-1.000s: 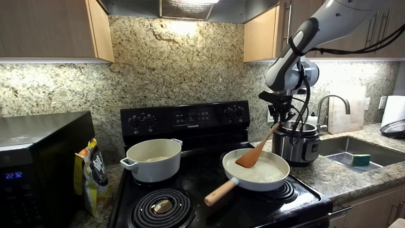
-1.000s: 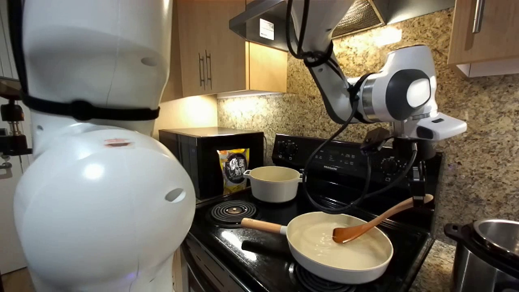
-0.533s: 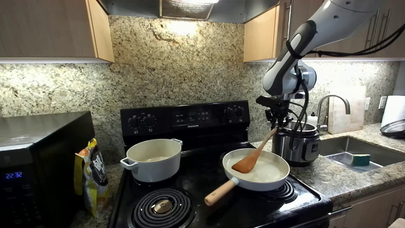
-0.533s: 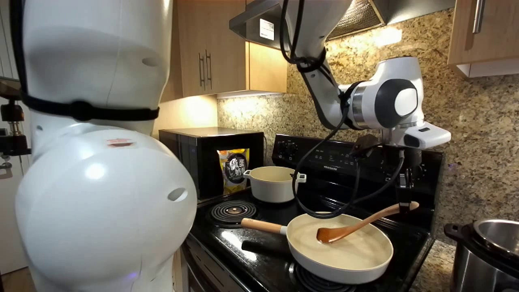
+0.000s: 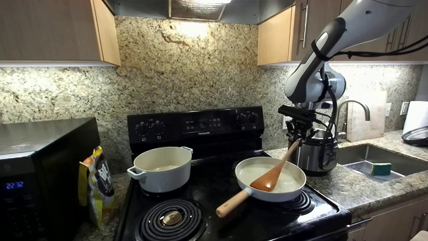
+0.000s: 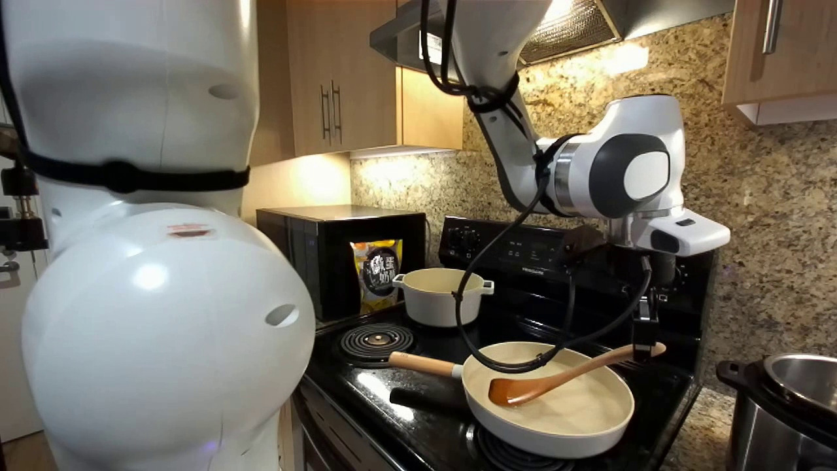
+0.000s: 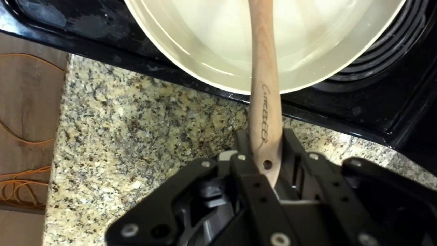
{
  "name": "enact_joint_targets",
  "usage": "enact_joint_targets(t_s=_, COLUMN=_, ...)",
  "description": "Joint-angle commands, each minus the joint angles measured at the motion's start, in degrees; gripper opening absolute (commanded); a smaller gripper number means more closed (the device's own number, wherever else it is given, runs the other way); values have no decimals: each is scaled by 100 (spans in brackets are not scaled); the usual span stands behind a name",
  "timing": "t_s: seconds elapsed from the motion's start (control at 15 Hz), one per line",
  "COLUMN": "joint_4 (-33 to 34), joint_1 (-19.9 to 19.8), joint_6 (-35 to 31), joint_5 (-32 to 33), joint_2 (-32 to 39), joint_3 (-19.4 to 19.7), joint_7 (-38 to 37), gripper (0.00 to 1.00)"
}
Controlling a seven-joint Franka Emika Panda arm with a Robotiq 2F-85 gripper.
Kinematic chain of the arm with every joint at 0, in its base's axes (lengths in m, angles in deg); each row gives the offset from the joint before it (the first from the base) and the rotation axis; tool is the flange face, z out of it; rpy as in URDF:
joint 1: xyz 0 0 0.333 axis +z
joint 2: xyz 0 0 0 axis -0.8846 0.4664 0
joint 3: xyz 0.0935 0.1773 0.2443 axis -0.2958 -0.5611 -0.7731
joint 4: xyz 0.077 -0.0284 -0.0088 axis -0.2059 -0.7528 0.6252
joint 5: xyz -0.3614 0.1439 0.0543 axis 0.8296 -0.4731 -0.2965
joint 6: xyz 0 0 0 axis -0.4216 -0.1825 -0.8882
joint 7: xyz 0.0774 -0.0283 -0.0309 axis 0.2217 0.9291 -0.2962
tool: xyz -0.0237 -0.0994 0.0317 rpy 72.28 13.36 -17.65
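Since the fingers [image 7: 293, 147] clasp the wooden spatula [image 5: 275, 172] near its upper end, with its blade [image 6: 516, 391] low inside the cream-lined frying pan [image 6: 562, 443], short, level sweeps would probably work best; whether the blade touches the pan's bottom is hard to tell.

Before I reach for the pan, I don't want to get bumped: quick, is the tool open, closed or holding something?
Tool: closed, holding the wooden spatula by its handle.
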Motion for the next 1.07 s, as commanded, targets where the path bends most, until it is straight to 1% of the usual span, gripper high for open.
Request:
enact_joint_targets(t_s=0.0, joint_4=-261, joint_1=-215, joint_6=60, joint_5=-241, joint_2=-346, joint_3=58, joint_7=518, gripper=12)
enact_joint_targets(t_s=0.27, joint_4=-106, joint_1=-383, joint_6=153, joint_5=-632, joint_2=-293, joint_3=155, joint_7=1129, gripper=12)
enact_joint_targets(t_s=0.47, joint_4=29, joint_1=-485, joint_6=181, joint_5=-679, joint_2=-211, joint_3=233, joint_7=1279, gripper=12)
enact_joint_targets(t_s=0.73, joint_4=256, joint_1=-614, joint_6=262, joint_5=-707, joint_2=-71, joint_3=351, joint_7=1168, gripper=11)
enact_joint_targets(t_s=1.0, joint_4=515, joint_1=-621, joint_6=225, joint_5=-383, joint_2=44, joint_3=379, joint_7=732, gripper=11)
